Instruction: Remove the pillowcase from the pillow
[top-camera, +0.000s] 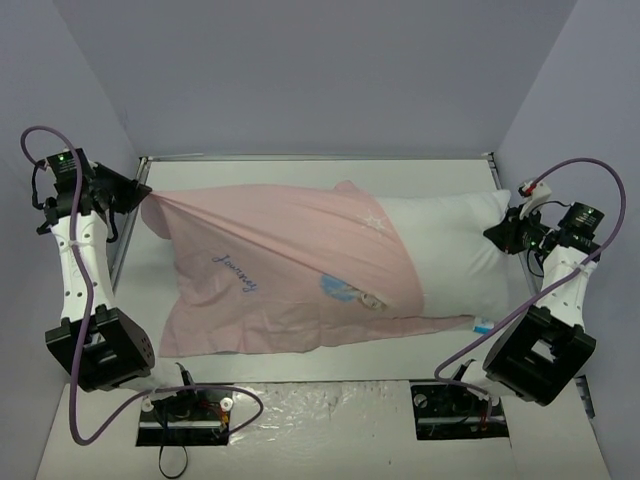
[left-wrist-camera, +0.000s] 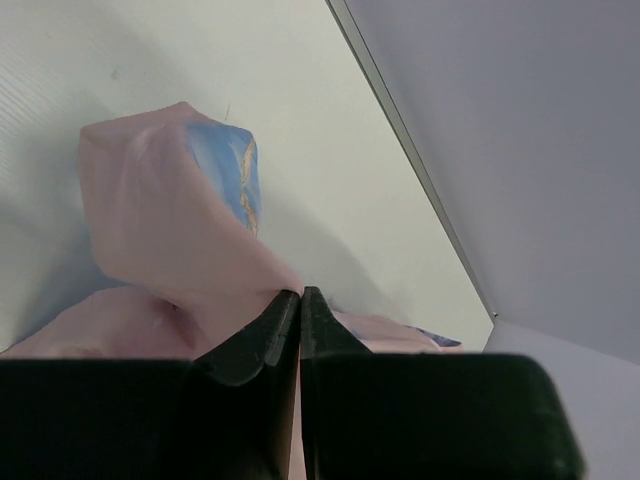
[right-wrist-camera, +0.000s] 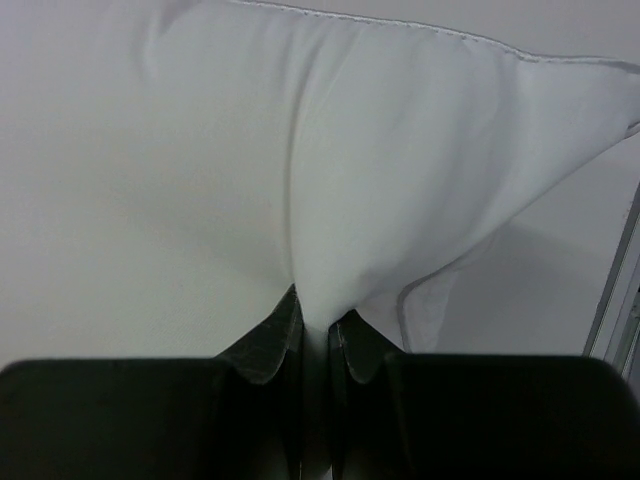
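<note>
**First onlooker:** Where does the pillowcase (top-camera: 280, 270) lie?

**Second onlooker:** Across the left and middle of the table (top-camera: 320, 385), pink side up, with blue script on it and a small blue picture near its lower right edge. It covers the left part of the pillow (top-camera: 450, 260). The right part sticks out bare and white, reaching toward the right wall.

**First onlooker:** And the left gripper (top-camera: 143, 195)?

**Second onlooker:** Pressed together on the pillowcase's far left corner. The cloth is drawn to a tight point there, and creases fan out from it across the pink fabric. The wrist view shows pink cloth with a patch of blue bunched just beyond the closed jaws.

**First onlooker:** The right gripper (top-camera: 497, 235)?

**Second onlooker:** Pinching the pillow at its right end, fingers nearly together with a fold of white fabric between them. The cushion puckers toward the grip.

**First onlooker:** Anything else?

**Second onlooker:** A small blue-and-white tag (top-camera: 483, 325) shows at the pillow's near right corner, just past the pillowcase's lower edge. Purple cables (top-camera: 580, 161) loop from both arms toward the near edge of the table.
</note>
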